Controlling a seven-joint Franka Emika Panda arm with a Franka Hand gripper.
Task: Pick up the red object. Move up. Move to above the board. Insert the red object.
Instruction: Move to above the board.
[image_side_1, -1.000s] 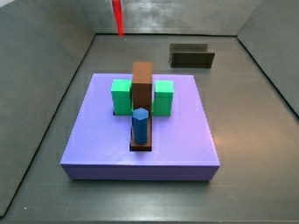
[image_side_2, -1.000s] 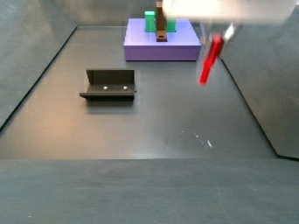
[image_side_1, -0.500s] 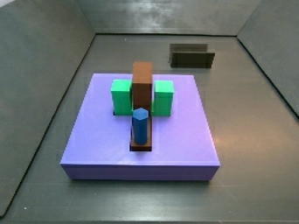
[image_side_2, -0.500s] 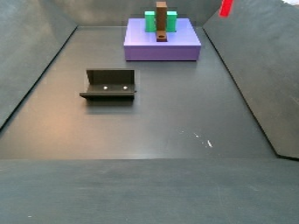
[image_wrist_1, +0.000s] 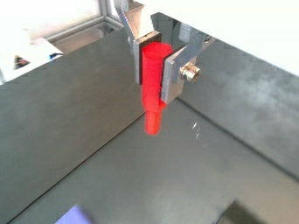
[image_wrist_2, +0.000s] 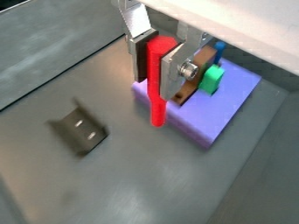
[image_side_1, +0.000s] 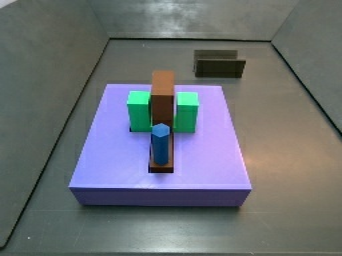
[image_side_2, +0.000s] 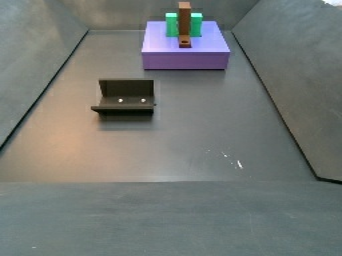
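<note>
Since half a second ago the red peg's tip has left the top edge of the side view, so neither side view shows the claw or peg; the board, blocks and fixture lie as before.

Both wrist views show the claw (image_wrist_1: 159, 63) clamped on the red peg (image_wrist_1: 155, 92). The peg's upper part sits between the flat silver fingers (image_wrist_1: 179, 72) with their dark pads, and its lower part hangs free below the fingertips, well above the bench (image_wrist_1: 82, 140). The peg is a thin, smooth, bright red rod, matt in finish.

In a wrist view the claw (image_wrist_2: 159, 63) holds the peg (image_wrist_2: 158, 87) over the bench, with the board (image_wrist_2: 222, 109) behind and below it at right of frame and the fixture (image_wrist_2: 79, 129) at lower left.

In both side views the board (image_side_1: 160, 150) is a flat lavender square slab with sharp edges. A long brown bar (image_side_1: 163, 105) runs along its middle, flanked by two green blocks (image_side_1: 139, 110), and a blue peg (image_side_1: 160, 143) stands upright at the bar's near end. The fixture (image_side_1: 221, 64) sits apart from the board, at upper right there and left of centre (image_side_2: 124, 97) in a side view. The bench (image_side_2: 187, 150) is dark grey, dull metal with faint scuffs.
</note>
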